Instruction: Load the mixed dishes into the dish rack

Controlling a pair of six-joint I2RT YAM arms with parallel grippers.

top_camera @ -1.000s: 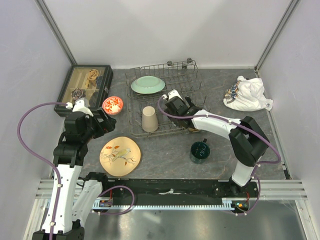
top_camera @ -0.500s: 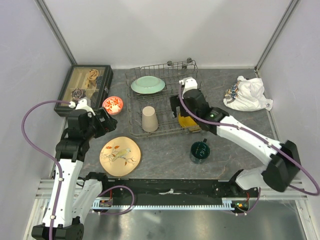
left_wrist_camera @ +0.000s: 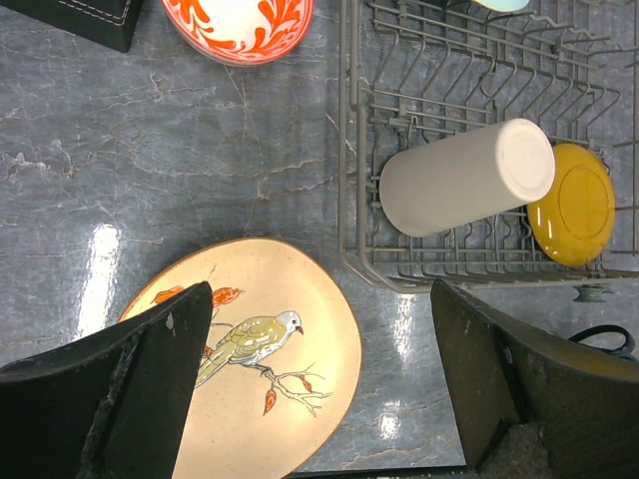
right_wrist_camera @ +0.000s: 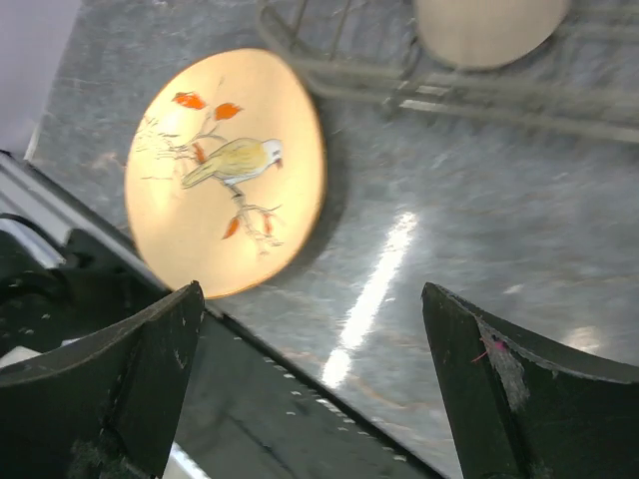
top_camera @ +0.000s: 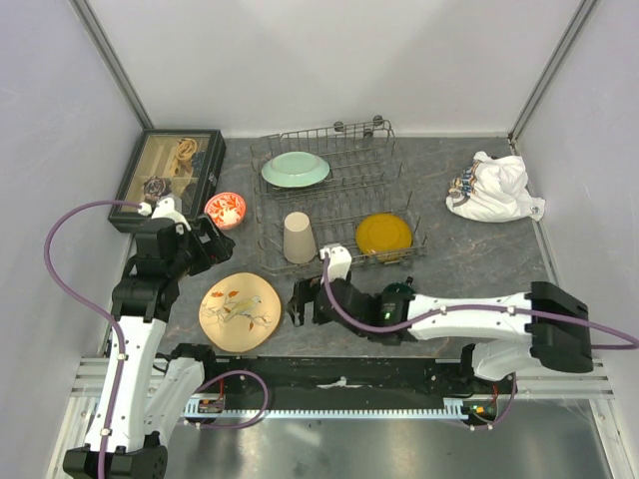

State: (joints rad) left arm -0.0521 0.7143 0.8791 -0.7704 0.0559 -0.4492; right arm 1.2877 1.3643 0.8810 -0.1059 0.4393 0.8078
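The grey wire dish rack (top_camera: 334,150) holds the pale green plate (top_camera: 295,168), the beige cup (top_camera: 299,238) and the yellow plate (top_camera: 383,235). The tan bird plate (top_camera: 240,310) lies flat on the table in front of the rack. The red-orange bowl (top_camera: 225,210) sits left of the rack. The dark green mug (top_camera: 399,296) is partly hidden behind my right arm. My right gripper (top_camera: 300,302) is open and empty, above the table beside the bird plate's right edge (right_wrist_camera: 225,170). My left gripper (top_camera: 213,242) is open and empty above the bird plate (left_wrist_camera: 255,349), with the cup (left_wrist_camera: 464,180) ahead of it.
A dark glass-topped display box (top_camera: 170,165) stands at the back left. A white cloth bundle (top_camera: 496,188) lies at the back right. The black base rail (top_camera: 329,369) runs along the near edge. Walls close in the left, right and back.
My right gripper let go of the yellow plate, which now lies in the rack, and swung up, left and toward the near edge, beside the bird plate. My left arm barely moved.
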